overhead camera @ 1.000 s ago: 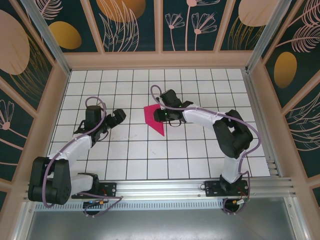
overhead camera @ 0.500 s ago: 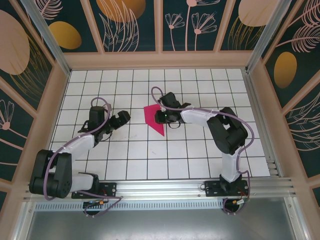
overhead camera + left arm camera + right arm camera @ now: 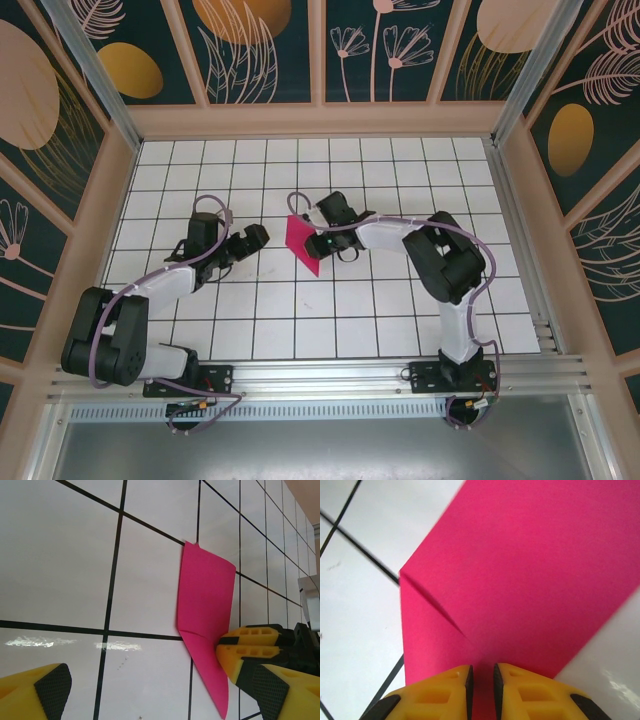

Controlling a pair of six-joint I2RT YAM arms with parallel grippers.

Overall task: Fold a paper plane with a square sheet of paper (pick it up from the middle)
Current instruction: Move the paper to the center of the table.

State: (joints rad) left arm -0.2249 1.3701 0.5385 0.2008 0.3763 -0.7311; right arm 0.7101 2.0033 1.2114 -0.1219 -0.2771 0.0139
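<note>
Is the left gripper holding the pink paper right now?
No, the left gripper stands open, clear of the pink paper, which the right gripper presses on.

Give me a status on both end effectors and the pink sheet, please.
Left end effector open, empty. Right end effector part open, fingertips on pink sheet. Sheet creased, partly raised. No obstruction seen.

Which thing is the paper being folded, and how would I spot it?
Look near the middle of the white gridded table. There the right gripper presses on the pink sheet of paper, partly folded, tapering to a point. Nothing else there is magenta.
</note>
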